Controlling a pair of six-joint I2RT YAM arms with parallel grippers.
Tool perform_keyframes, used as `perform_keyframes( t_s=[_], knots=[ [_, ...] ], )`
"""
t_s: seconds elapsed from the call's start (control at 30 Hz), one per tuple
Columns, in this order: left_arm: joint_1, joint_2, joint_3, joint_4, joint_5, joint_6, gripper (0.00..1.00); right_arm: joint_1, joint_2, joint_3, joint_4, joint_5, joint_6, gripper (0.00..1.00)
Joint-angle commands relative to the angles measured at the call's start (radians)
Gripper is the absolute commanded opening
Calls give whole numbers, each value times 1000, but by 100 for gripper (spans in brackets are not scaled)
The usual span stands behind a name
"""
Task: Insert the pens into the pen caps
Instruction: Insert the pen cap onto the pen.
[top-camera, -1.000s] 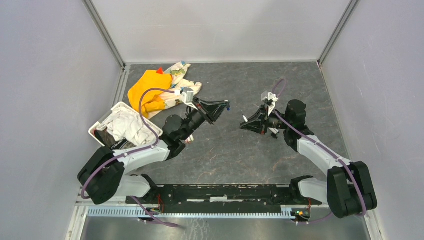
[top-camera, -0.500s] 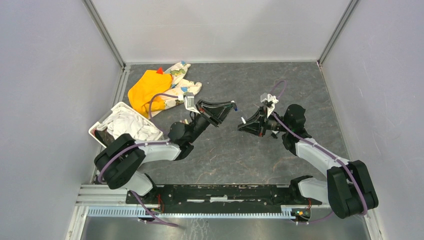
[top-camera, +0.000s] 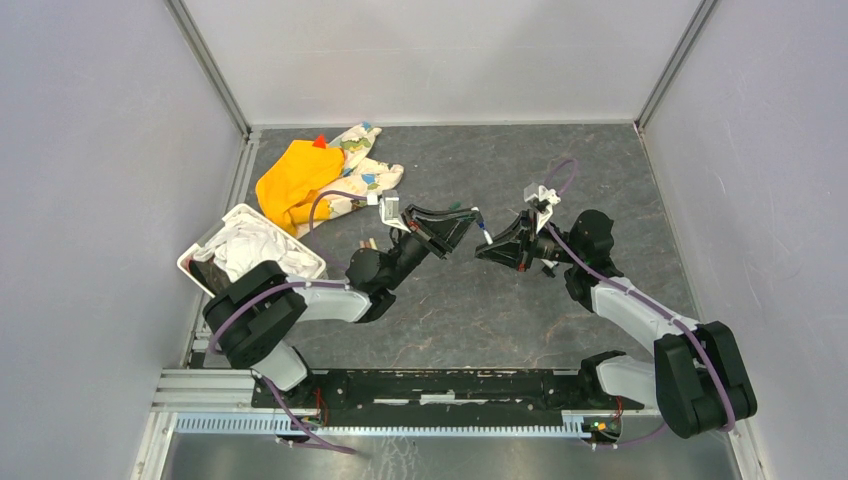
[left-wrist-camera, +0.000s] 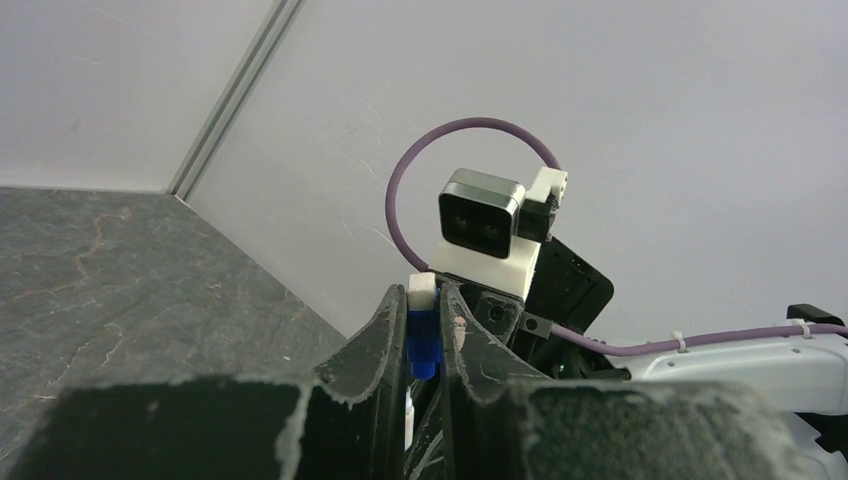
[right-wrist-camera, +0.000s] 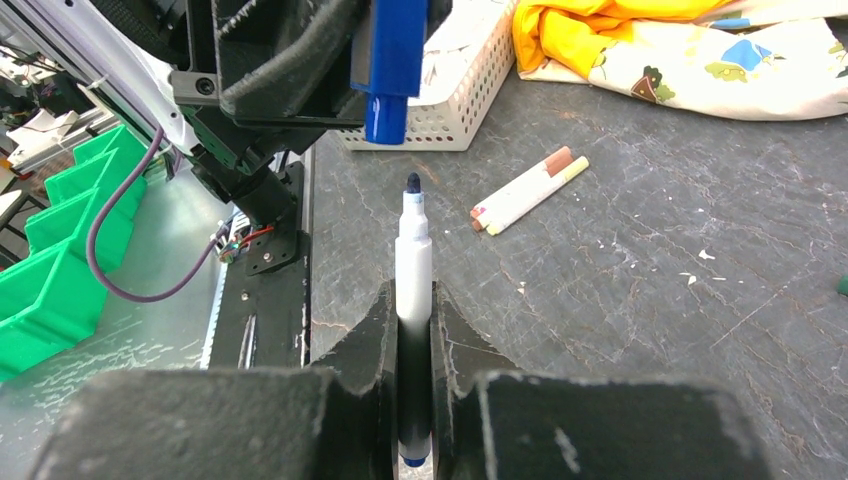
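Blue cap (right-wrist-camera: 393, 60), white pen (right-wrist-camera: 413, 270) — just apart

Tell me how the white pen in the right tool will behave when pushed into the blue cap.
Probably stiff: the pen stands straight beyond the right tool. Its smooth round barrel, pinched from two sides only, may slide back or tilt against the blue cap.

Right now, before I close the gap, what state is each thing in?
left gripper: shut on the blue cap.
blue cap: held, pointing at the pen, not yet on it.
right gripper: shut on the pen.
pen: uncapped, dark tip aimed at the cap, gap between.
three loose pens: lying side by side on the table.
basket: upright, white cloth inside.
orange cloth: crumpled.
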Motion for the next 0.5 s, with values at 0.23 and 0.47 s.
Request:
perform_keyframes(
  t_s=[0.23,0.47],
  knots=[
    [-8,44,34,142,-37,-66,2,7,-24,-13,105,-4,32,0],
    [-8,42,31,153,-31,-71,2,7,-20,-11,93,9,29,0]
  ],
)
